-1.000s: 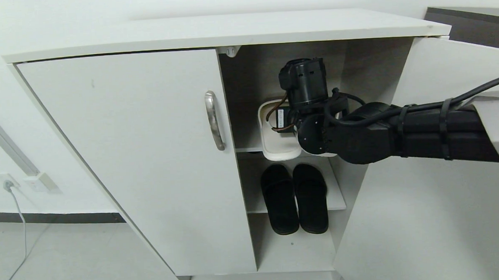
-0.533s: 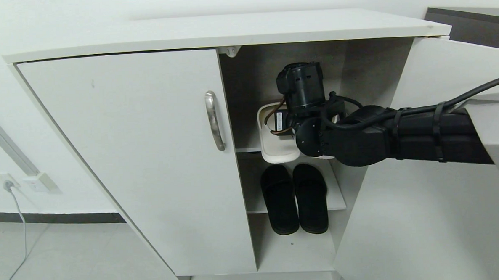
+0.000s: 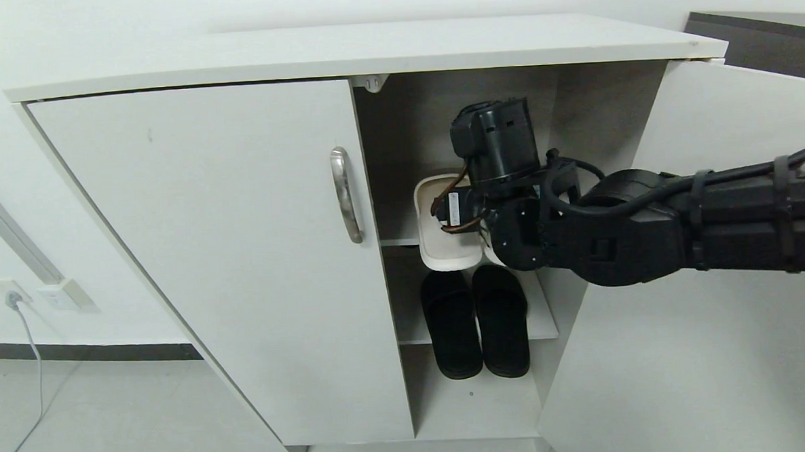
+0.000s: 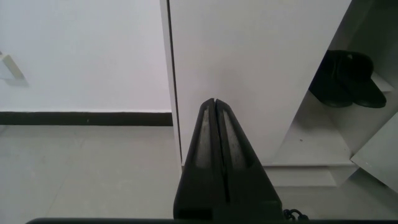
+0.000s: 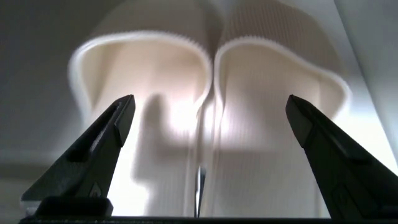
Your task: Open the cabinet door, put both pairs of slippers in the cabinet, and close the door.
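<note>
Presently we find the right end effector (image 5: 209,106) spread wide, facing the white slippers (image 3: 444,248) on the upper shelf (image 3: 398,241) of the cabinet (image 3: 300,50); they appear light, soft foam, best pinched together by their adjoining inner edges.

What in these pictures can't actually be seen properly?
Head view: the right arm covers most of one of the white slippers.
Head view: the closed left door hides that half of the cabinet.
Right wrist view: the white slippers' near ends are cut off by the picture's edge.
</note>
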### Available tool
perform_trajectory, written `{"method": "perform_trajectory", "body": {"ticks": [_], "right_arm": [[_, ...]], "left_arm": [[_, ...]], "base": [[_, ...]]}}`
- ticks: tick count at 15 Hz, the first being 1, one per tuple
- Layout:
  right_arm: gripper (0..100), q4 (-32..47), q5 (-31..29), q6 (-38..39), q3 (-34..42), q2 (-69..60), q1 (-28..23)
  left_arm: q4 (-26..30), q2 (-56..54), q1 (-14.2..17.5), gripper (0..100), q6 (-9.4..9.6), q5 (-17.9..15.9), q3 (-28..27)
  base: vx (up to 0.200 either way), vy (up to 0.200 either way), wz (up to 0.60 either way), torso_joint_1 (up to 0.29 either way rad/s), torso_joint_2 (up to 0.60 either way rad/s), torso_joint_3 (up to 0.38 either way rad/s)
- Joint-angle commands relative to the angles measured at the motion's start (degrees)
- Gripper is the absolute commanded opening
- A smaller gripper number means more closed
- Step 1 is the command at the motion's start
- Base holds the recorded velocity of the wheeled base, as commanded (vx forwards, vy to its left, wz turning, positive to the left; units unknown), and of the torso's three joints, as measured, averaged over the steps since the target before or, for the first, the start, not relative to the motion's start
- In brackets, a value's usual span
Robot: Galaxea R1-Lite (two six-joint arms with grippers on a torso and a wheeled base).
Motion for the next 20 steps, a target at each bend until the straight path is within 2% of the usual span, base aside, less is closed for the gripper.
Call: {"method": "perform_trajectory", "body": {"ticks": [1,4,7,8,9,12,20], "right_arm": [[100,-0.26,0.13,0.06,5.99,-7.05,3.04],[100,-0.7,1.01,0.41,17.16,-15.57,6.38],[100,-4.39,8.65,1.38,29.72,-25.33,10.6],[100,-5.89,9.27,1.38,33.33,-27.26,11.74],[0,-7.56,9.44,1.2,37.11,-28.58,12.27],[0,-12.48,11.99,0.32,41.15,-28.23,12.27],[0,-12.74,11.73,0.23,41.76,-26.82,12.27]], "left_arm": [[-0.01,0.07,0.01,0,0.03,0.04,0.0],[-0.01,0.07,0.01,0,0.03,0.04,0.0],[-0.01,0.07,0.01,0,0.03,0.04,0.0],[-0.01,0.07,0.01,0,0.03,0.04,0.0],[-0.01,0.07,0.01,0,0.03,0.04,0.0],[-0.01,0.07,0.01,0,0.03,0.04,0.0],[-0.01,0.07,0.01,0,0.03,0.13,0.0]], "base": [[0.0,0.0,0.0,0.0,0.0,0.0],[0.0,0.0,0.0,0.0,0.0,0.0],[0.0,0.0,0.0,0.0,0.0,0.0],[0.0,0.0,0.0,0.0,0.0,0.0],[0.0,0.0,0.0,0.0,0.0,0.0],[0.0,0.0,0.0,0.0,0.0,0.0],[0.0,0.0,0.0,0.0,0.0,0.0]]}}
